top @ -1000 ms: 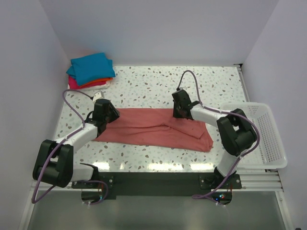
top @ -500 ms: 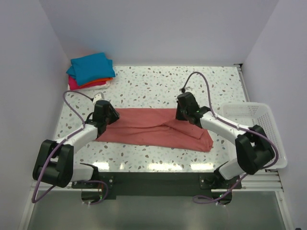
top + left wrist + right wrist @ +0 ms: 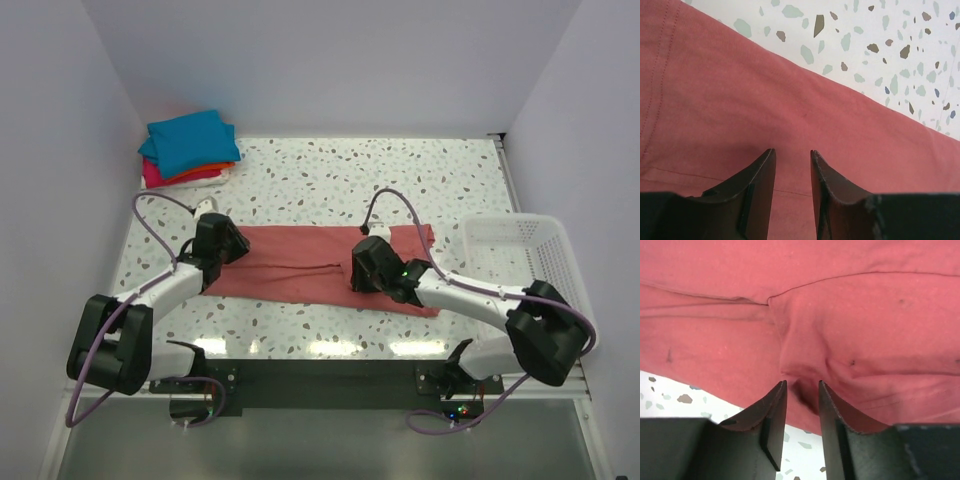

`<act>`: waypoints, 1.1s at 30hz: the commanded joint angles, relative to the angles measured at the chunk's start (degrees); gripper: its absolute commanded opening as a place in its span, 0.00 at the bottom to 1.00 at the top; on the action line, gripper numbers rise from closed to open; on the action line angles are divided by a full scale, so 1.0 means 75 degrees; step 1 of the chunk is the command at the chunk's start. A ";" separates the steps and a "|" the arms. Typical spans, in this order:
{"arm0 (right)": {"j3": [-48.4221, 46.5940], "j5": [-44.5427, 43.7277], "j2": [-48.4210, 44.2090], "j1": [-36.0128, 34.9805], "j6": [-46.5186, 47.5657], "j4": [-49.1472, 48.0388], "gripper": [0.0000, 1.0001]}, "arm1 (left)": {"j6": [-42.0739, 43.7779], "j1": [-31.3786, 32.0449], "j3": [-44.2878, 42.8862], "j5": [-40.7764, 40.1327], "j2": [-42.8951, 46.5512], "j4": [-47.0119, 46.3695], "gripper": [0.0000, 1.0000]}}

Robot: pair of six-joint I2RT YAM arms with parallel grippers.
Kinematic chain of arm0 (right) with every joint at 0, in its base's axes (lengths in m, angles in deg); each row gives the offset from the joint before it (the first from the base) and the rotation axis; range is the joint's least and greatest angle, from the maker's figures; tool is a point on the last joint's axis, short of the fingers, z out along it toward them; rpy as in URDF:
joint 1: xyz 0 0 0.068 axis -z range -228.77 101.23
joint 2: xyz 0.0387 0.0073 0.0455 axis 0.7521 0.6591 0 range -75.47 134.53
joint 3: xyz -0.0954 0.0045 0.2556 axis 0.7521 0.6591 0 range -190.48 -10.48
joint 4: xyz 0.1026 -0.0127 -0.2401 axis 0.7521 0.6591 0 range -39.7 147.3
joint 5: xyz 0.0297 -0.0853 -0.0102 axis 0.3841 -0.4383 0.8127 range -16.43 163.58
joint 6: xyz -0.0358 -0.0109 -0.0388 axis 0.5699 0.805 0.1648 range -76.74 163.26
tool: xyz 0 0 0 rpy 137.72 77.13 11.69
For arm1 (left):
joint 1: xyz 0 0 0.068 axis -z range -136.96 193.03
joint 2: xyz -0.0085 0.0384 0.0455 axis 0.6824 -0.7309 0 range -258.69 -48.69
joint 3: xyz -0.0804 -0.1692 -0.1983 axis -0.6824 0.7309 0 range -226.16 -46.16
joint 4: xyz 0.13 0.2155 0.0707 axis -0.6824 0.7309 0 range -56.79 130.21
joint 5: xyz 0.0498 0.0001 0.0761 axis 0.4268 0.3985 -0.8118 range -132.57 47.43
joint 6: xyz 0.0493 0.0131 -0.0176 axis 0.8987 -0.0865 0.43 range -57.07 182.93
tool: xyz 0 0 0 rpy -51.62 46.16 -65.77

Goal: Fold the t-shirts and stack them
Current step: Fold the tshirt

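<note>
Salmon-pink tee (image 3: 300,262) lies as a long folded strip mid-table, stack of folded tees (image 3: 190,147) in the far-left corner. Left gripper (image 3: 792,152) over its left end, jaws narrowly apart, nothing pinched. Right gripper (image 3: 802,384) at the near hem, narrow gap over puckered cloth, can't tell if gripping. Best to pinch both layers at the hem and lift evenly

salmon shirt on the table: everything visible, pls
The salmon shirt looks like soft cotton with stitched hems, folded into a long flat band on the table, near side. It puckers by the right gripper at its near edge; the left gripper hangs over its left end. Both jaws stand parted.
</note>
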 commanded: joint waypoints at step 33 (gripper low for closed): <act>0.0711 0.0408 -0.1473 0.2470 0.0675 0.1579 0.09 | 0.1957 0.4770 -0.4074 0.1258 -0.3627 -0.0388 0.40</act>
